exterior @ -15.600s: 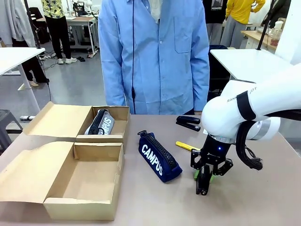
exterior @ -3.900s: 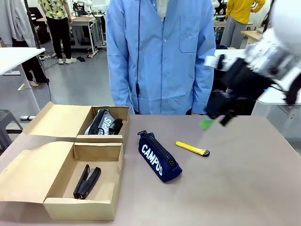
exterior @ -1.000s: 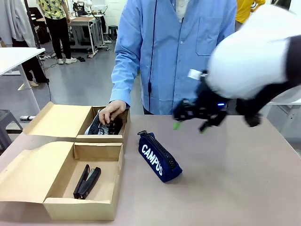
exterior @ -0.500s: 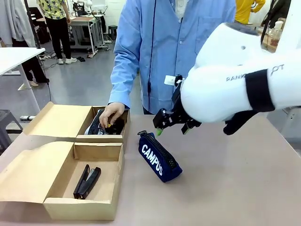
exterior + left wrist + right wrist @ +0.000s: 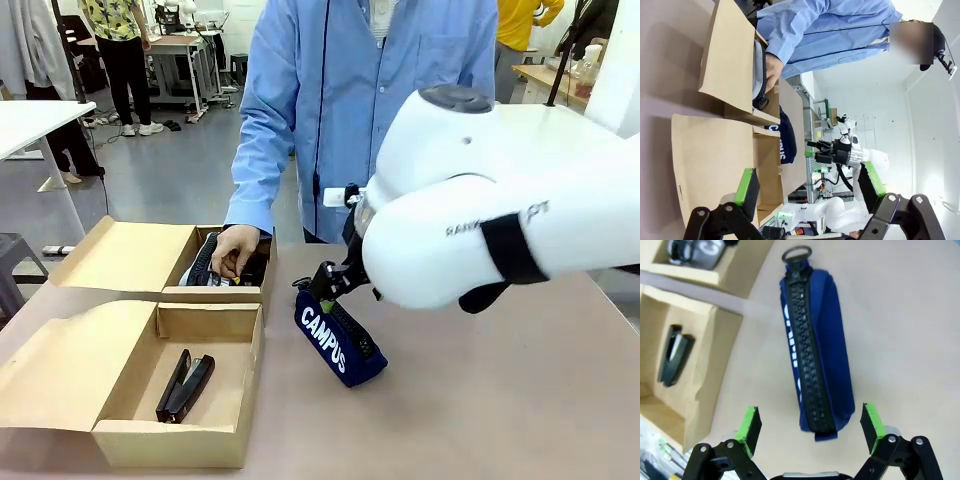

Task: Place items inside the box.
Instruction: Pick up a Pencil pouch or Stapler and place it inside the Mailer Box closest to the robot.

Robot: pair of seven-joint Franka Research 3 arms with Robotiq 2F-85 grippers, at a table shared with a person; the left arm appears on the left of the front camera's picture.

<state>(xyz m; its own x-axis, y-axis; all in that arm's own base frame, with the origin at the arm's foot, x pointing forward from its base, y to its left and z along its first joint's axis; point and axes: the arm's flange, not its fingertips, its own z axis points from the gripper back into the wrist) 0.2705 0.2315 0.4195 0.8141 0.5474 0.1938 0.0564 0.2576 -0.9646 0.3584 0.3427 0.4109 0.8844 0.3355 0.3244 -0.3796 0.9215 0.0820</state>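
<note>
A navy "CAMPUS" pencil case [image 5: 338, 338] lies on the table right of the boxes, its zip up [image 5: 812, 355]. My right gripper [image 5: 335, 281] hangs open just above its far end, and the green pads [image 5: 751, 423] straddle the case without touching it. The near box [image 5: 170, 444] holds a black stapler [image 5: 185, 386]. The far box [image 5: 262, 242] holds a grey pencil case [image 5: 212, 262], with a person's hand [image 5: 235, 248] resting in it. My left gripper [image 5: 809, 182] is open and holds nothing, looking over the boxes from the side.
The person in a blue shirt [image 5: 340, 110] stands at the far edge, close behind my right arm. Both boxes' flaps [image 5: 60, 365] lie open to the left. Bare table spreads to the right of the navy case [image 5: 520, 400].
My right gripper has swung left and up from low over the table's right side to just over the navy pencil case, staying open. The person's hand has stayed in the far box.
</note>
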